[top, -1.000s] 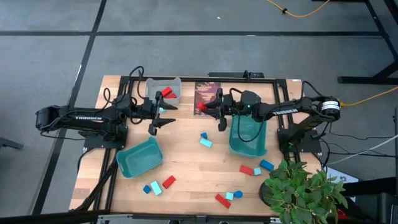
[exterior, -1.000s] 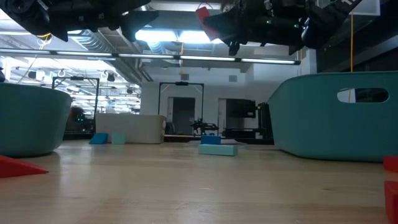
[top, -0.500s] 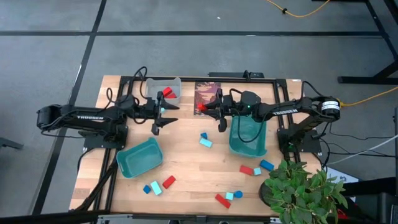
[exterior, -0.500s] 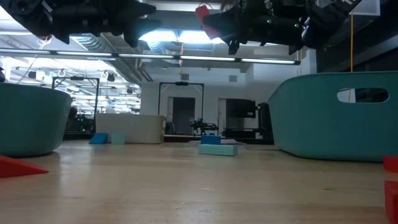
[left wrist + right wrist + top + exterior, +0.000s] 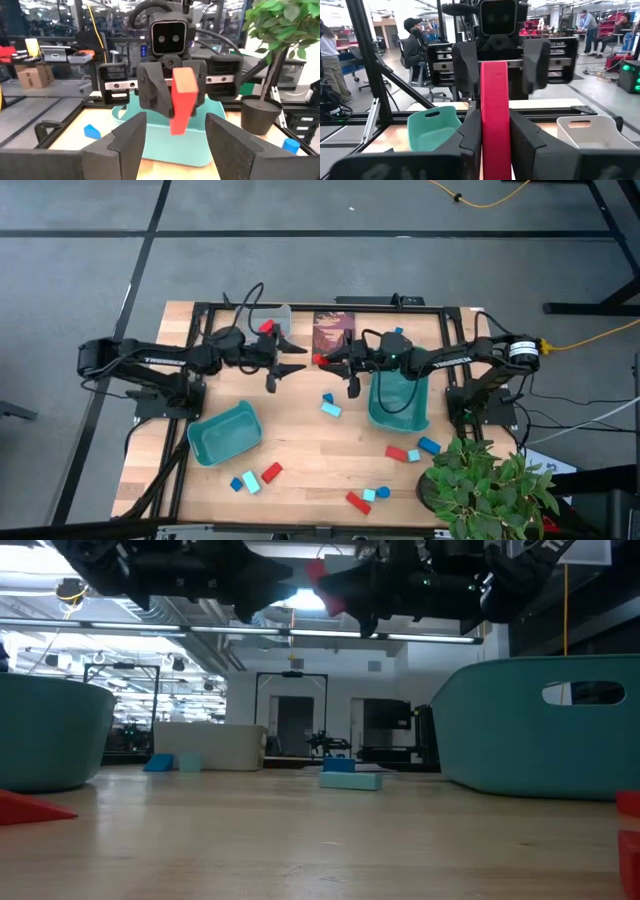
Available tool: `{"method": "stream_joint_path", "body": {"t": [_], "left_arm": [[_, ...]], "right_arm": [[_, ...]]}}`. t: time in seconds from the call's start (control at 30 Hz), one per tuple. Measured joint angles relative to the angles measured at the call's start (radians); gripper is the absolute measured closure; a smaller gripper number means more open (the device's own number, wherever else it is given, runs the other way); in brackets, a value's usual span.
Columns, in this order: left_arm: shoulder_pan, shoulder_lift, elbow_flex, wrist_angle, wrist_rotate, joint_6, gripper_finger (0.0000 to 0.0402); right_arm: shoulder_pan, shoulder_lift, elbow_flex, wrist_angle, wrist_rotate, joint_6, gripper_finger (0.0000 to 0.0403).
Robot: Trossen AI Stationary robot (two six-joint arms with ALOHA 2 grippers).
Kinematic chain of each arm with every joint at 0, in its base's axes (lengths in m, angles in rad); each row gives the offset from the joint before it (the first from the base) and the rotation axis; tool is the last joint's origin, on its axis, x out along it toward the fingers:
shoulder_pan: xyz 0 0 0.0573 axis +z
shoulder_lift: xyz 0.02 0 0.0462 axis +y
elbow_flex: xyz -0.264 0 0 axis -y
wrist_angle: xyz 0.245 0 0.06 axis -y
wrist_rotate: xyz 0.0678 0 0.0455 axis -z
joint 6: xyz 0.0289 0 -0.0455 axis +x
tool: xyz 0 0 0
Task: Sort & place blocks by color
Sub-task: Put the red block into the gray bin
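A red bar block (image 5: 318, 360) hangs above the table's middle with my right gripper (image 5: 330, 362) shut on it. My left gripper (image 5: 295, 358) faces it from the left, open. Its two fingers (image 5: 131, 145) stop short of the bar's free end (image 5: 178, 125). More blocks lie loose on the table: a blue and a cyan one (image 5: 328, 402) in the middle, a red, cyan and blue group (image 5: 408, 450) at the right, and others along the near edge (image 5: 365, 497). Two red blocks lie in the grey bin (image 5: 278, 313). My right gripper pinches the red bar's long sides (image 5: 495, 142) between its two fingers. The fingers come level from the table's right and lie along the bar. The bar sticks out past the fingertips toward my left gripper, lifted clear of the table.
One teal bin (image 5: 225, 432) stands near the left, another (image 5: 398, 400) under my right arm. A dark picture card (image 5: 333, 330) lies at the far middle, with a blue block (image 5: 397, 332) to its right. A potted plant (image 5: 490, 480) crowds the near right corner.
My left gripper has travelled level toward the table's right, closer to the red bar that my right gripper holds. Its fingers are still a little short of the bar's free end.
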Motion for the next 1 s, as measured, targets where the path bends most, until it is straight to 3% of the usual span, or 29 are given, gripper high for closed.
{"method": "stream_joint_path", "body": {"t": [0.27,0.73,1.0], "left_arm": [[-0.002,0.077,0.053,0.004,0.024,-0.01,0.0204],[-0.012,0.098,0.054,-0.012,0.023,-0.001,0.0207],[-0.021,0.124,0.059,0.072,0.013,0.018,0.0207]], "right_arm": [[0.0,0.061,0.036,-0.007,-0.007,-0.003,0.0336],[0.0,0.076,0.036,0.001,-0.007,-0.006,0.0336],[0.0,0.075,0.036,-0.002,-0.007,-0.007,0.0336]]}}
